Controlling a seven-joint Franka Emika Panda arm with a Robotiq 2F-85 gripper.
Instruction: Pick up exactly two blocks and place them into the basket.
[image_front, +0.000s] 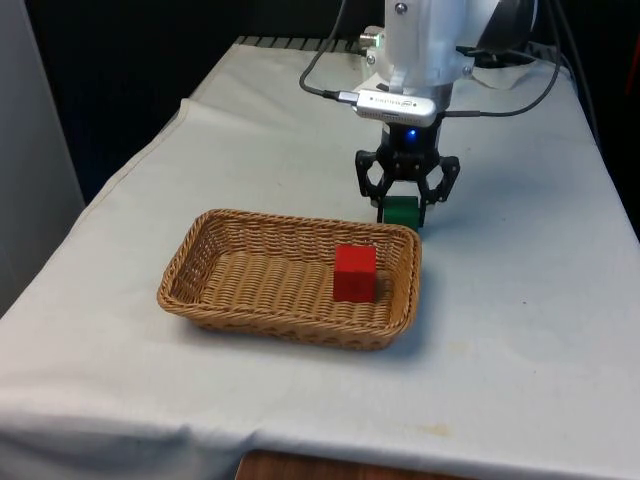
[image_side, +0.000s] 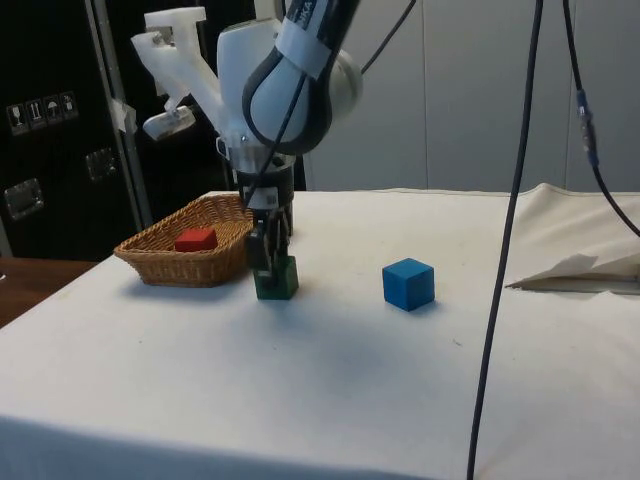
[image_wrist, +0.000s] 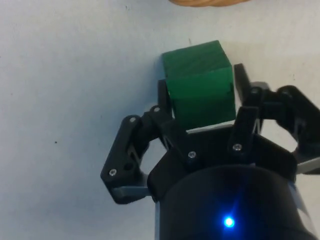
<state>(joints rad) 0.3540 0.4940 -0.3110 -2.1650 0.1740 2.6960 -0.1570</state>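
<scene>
A green block (image_front: 402, 213) (image_side: 277, 281) (image_wrist: 197, 62) rests on the white cloth just behind the wicker basket (image_front: 200, 300) (image_side: 150, 262), near its far corner on the front view's right. My gripper (image_front: 405, 203) (image_side: 268, 258) (image_wrist: 201, 86) points straight down over the block. Its two fingers are at opposite sides of the block, and it is still closing on it. A red block (image_front: 354, 273) (image_side: 196, 239) lies inside the basket, towards the front view's right. A blue block (image_side: 408, 283) sits alone on the cloth, farther from the basket than the green one.
Black cables (image_side: 510, 230) hang from above in front of the side camera. A fold of the cloth (image_side: 580, 268) bunches up at the side view's right. The table edge (image_front: 300, 455) runs close below the basket in the front view.
</scene>
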